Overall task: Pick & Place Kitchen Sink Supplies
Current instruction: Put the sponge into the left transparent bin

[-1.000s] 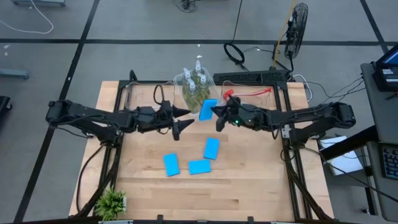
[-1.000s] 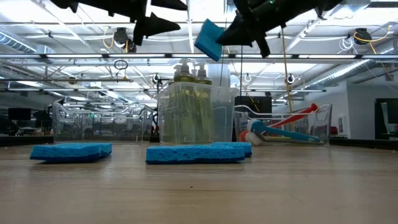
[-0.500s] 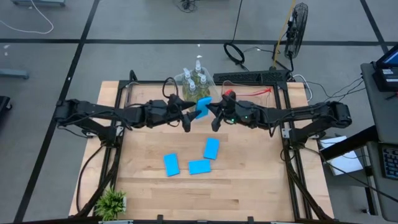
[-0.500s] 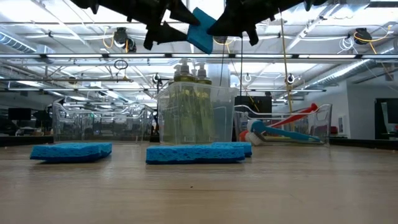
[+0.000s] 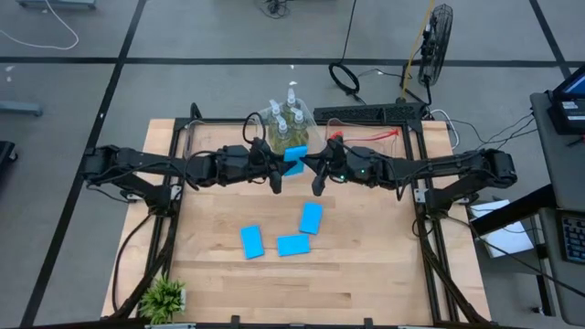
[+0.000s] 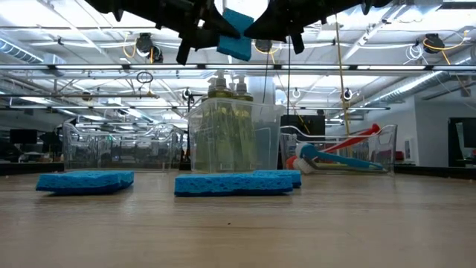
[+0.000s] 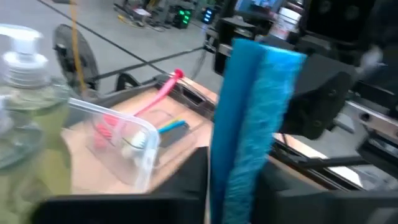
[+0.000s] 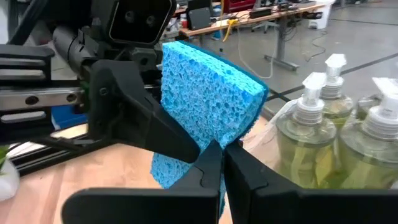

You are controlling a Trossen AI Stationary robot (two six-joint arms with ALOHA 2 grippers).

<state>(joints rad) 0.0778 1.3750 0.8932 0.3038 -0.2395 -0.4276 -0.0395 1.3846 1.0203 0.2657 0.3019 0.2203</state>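
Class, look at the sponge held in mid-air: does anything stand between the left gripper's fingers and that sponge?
Nothing visible does. The left gripper has its fingers right at the sponge, which the right gripper holds pinched above the table.

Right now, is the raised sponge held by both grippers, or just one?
Both. The sponge hangs above the table, pinched by the shut right gripper, and the left gripper's fingers close on its other side.

Low view: both arms cut off by top edge, only undersides show. Light-blue rectangular sponge [image 6: 238, 36] held up between them, part hidden by dark fingers. Left wrist view: clear pump bottle of yellow-green liquid [image 7: 28, 118] blurred, cut by edge. High view: slim long-handled dish brushes [image 5: 366, 135] in far-right clear tub too small to tell apart.
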